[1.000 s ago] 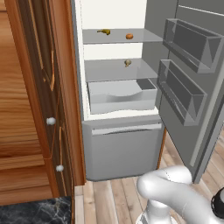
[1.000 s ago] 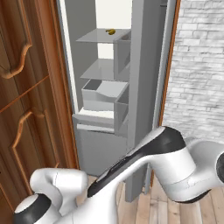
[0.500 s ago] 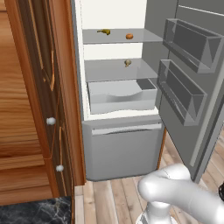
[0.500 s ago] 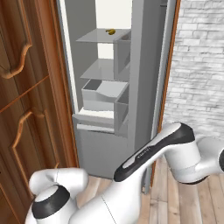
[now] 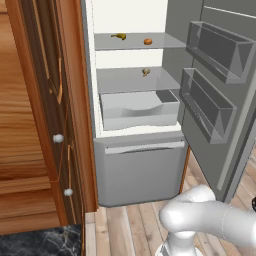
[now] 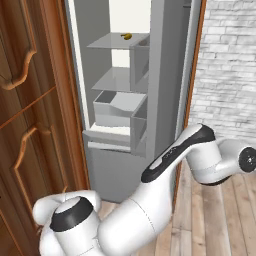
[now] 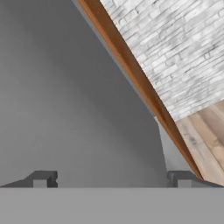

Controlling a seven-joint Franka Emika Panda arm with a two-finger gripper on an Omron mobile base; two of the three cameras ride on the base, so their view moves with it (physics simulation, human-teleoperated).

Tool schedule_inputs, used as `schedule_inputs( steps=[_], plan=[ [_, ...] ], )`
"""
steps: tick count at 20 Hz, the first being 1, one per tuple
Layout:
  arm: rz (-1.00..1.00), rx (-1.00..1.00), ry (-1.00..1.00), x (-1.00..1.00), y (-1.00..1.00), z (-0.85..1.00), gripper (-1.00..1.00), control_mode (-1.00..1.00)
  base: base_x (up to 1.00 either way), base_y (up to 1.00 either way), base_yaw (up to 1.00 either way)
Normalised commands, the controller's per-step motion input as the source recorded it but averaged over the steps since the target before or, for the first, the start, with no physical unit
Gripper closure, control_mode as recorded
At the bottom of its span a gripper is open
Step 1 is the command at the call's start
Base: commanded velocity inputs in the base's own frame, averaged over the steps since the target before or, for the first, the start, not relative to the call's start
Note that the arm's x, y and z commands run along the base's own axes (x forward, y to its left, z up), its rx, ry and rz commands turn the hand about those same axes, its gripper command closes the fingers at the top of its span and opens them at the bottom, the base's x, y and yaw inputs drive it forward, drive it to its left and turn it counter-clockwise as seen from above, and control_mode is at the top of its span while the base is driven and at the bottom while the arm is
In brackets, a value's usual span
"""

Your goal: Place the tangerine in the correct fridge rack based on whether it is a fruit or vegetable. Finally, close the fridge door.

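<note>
Up on the top fridge rack (image 5: 135, 42) sits the tangerine (image 5: 148, 41), over toward the right side, with a curved yellow banana-looking thing (image 5: 119, 36) a bit to its left; nothing is touching the fruit. One shelf down there's a small tan lumpy item (image 5: 145, 72) near the back, and below that a grey drawer (image 5: 139, 111) with a curved front is pushed in. The fridge door (image 5: 220, 95) is wide open, swung out to the right, its boxy bins facing the cavity. From the right base view you see the door's edge (image 6: 167, 75) in front of the shelves, and the banana thing (image 6: 127, 36) peeking out on top; the arm bends around in front of the door, down low. In the hand view the gripper (image 7: 111, 179) is spread wide with nothing between its fingertips (image 7: 43, 179); it's staring at a plain grey slab (image 7: 74, 105), with a brown wooden strip (image 7: 140, 87), a white brick wall (image 7: 175, 48) and some wood floor (image 7: 205, 140) off to the side. Brown wooden cabinet door (image 5: 35, 125) with white knobs (image 5: 58, 138) on the left of the fridge.
</note>
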Motion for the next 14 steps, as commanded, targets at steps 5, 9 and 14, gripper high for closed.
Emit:
schedule_inputs(
  steps=[5,9,14],
  plan=[
    [0.05,0.03,0.00,0.73,0.05,0.00,-1.00,-1.00,0.00,0.00,0.00],
    [0.12,0.02,0.00,0.49,0.56,0.00,-1.00,-1.00,0.00,0.00,0.00],
    [0.16,0.02,0.00,0.58,0.88,0.00,-1.00,-1.00,0.00,0.00,0.00]
  ],
)
